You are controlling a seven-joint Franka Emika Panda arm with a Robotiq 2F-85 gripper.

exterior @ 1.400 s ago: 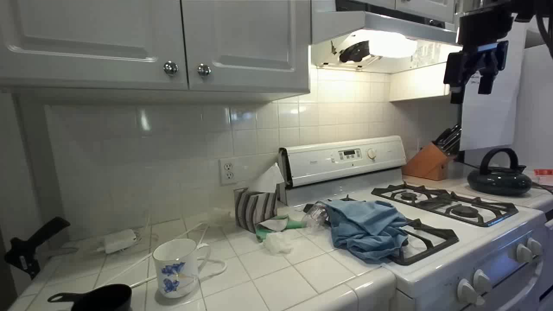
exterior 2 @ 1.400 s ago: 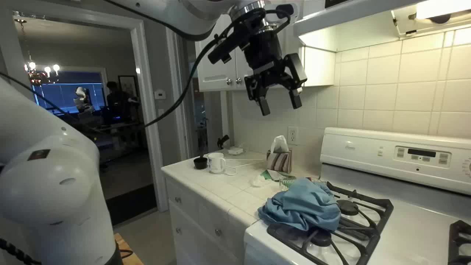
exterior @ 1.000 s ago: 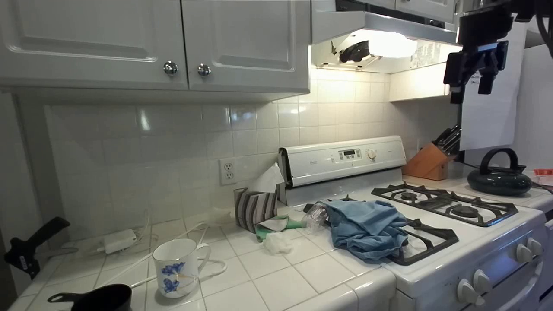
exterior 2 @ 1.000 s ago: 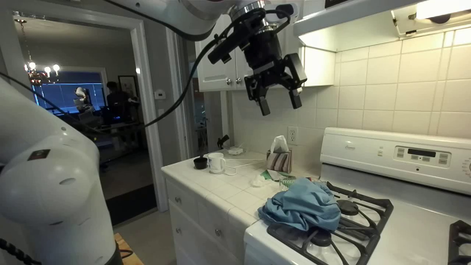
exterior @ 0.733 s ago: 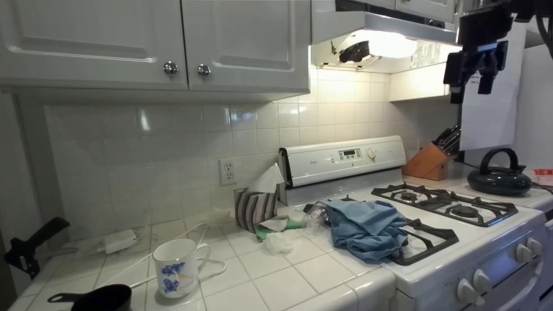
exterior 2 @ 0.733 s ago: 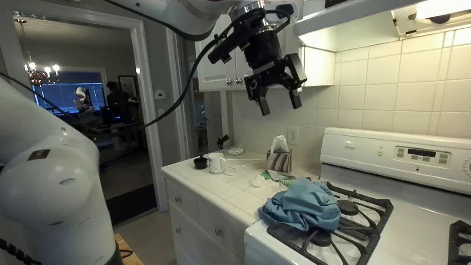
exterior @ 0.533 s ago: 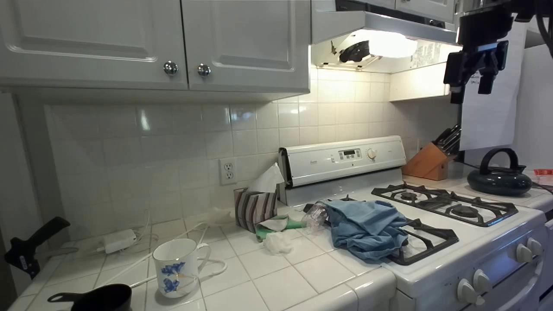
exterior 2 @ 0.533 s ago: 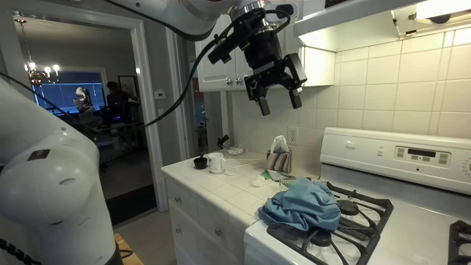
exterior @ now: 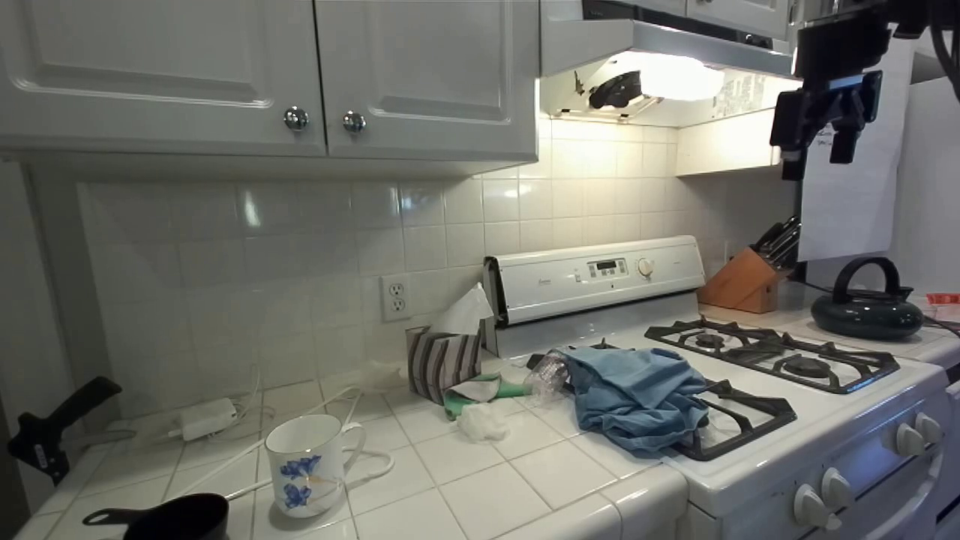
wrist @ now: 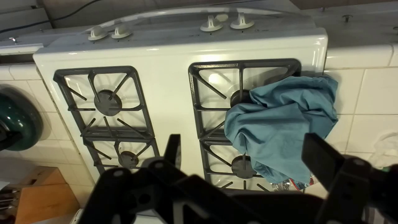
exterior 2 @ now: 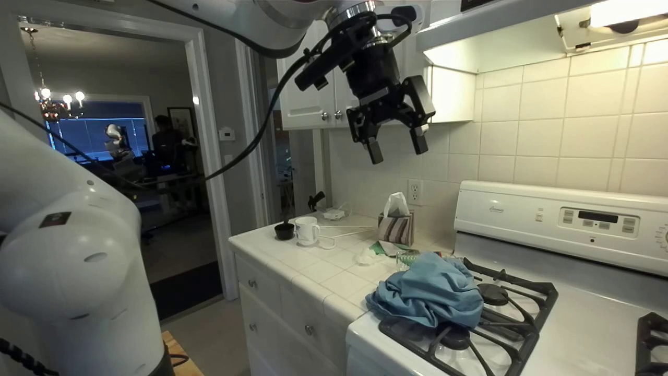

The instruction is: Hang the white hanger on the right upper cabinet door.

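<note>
The gripper hung above the stove, its 2 fingers spread wide. A blue cloth lay crumpled across the stove's left edge; the right upper cabinet door was closed above the counter's back edge.

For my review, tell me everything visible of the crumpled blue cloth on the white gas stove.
The crumpled blue cloth looks like plain, matte fabric, bunched in a loose heap with deep folds, its full outline hidden. It lies across black metal grates of the white gas stove, reaching past the edge over the white tiled counter. A clear plastic item shows at its edge, perhaps partly underneath. The open black gripper hangs above, apart.
</note>
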